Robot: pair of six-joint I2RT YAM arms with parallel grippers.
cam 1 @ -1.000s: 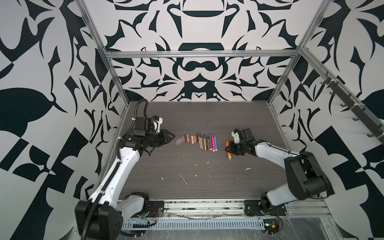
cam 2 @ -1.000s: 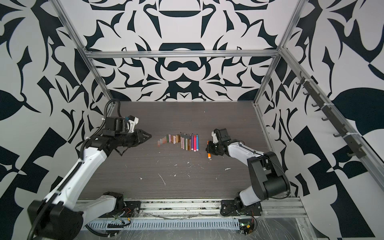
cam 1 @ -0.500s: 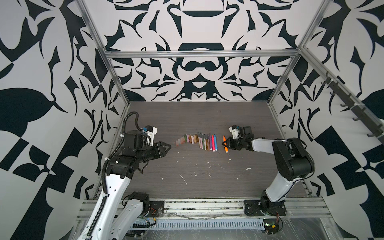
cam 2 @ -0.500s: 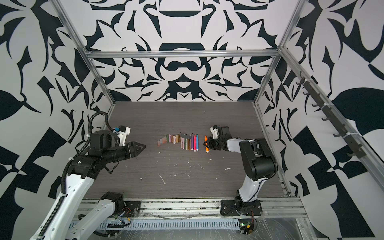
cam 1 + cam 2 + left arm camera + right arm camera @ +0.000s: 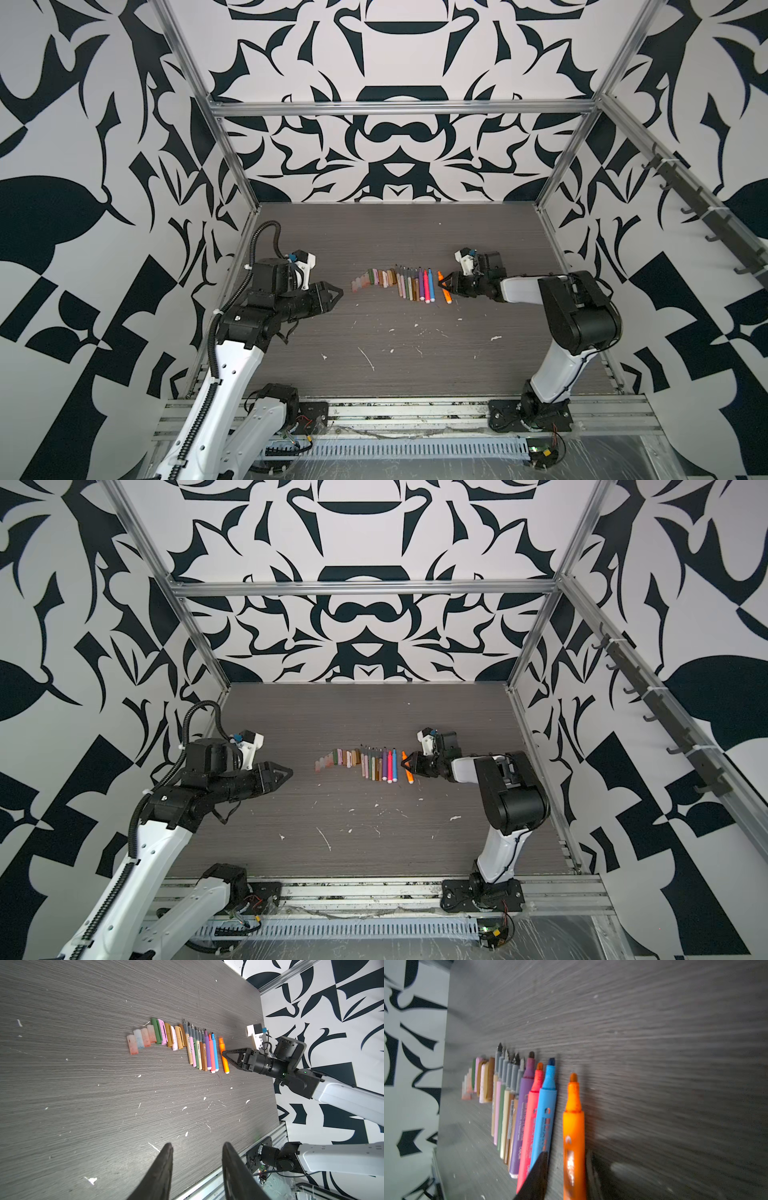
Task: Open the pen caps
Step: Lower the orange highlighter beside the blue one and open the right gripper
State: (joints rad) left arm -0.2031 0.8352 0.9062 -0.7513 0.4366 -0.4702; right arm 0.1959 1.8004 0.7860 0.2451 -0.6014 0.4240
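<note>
A dark grey wood-grain tabletop [image 5: 395,232] was enclosed by black-and-white patterned walls [image 5: 399,50] and an aluminium frame [image 5: 399,107]. White flecks [image 5: 368,359] were scattered over its nearer part. At mid-frame in both top views the pens [image 5: 415,284] were laid side by side, uncapped, with the pen caps [image 5: 376,277] lined up to their left. The orange pen [image 5: 574,1126] lay slightly apart at the row's right end, straddled by the right gripper [image 5: 565,1153], whose jaws were parted rather than clamped. The left gripper [image 5: 197,1145], empty and with its jaws apart, was held well left of the caps. The right wrist view was blurred, so lettering could not be read. The orange pen's rear end was cut off at the lower edge.
</note>
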